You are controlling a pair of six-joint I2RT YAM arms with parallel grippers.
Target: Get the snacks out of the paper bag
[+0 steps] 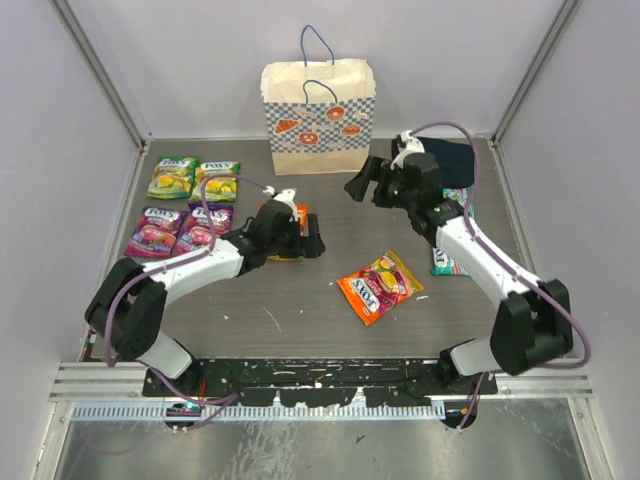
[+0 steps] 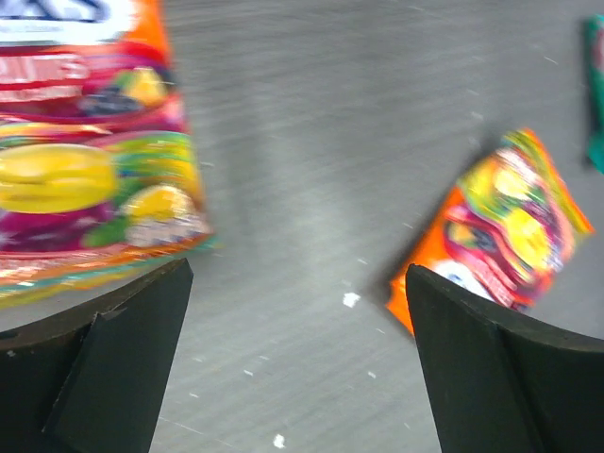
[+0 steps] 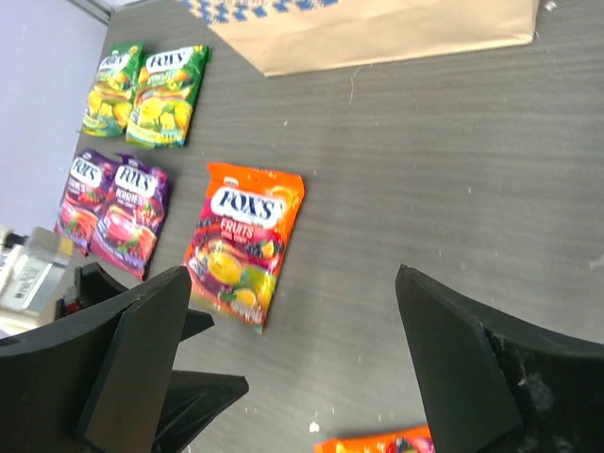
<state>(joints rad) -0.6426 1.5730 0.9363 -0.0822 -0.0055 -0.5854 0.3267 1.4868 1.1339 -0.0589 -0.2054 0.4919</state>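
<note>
The paper bag [image 1: 320, 115] stands upright at the back middle; its base shows in the right wrist view [image 3: 377, 33]. Two green pouches [image 1: 195, 178] and two purple pouches [image 1: 176, 230] lie at the left. One orange pouch [image 1: 288, 242] lies partly under my left gripper [image 1: 312, 242], which is open and empty above it. A second orange pouch [image 1: 378, 287] lies at the middle. A teal-white pouch [image 1: 444, 262] is partly hidden under my right arm. My right gripper [image 1: 362, 182] is open and empty, raised in front of the bag.
A dark navy folded cloth [image 1: 450, 160] lies at the back right, behind my right arm. Grey walls close the table on three sides. In the left wrist view the near orange pouch [image 2: 85, 142] is at upper left, the second [image 2: 510, 226] at right.
</note>
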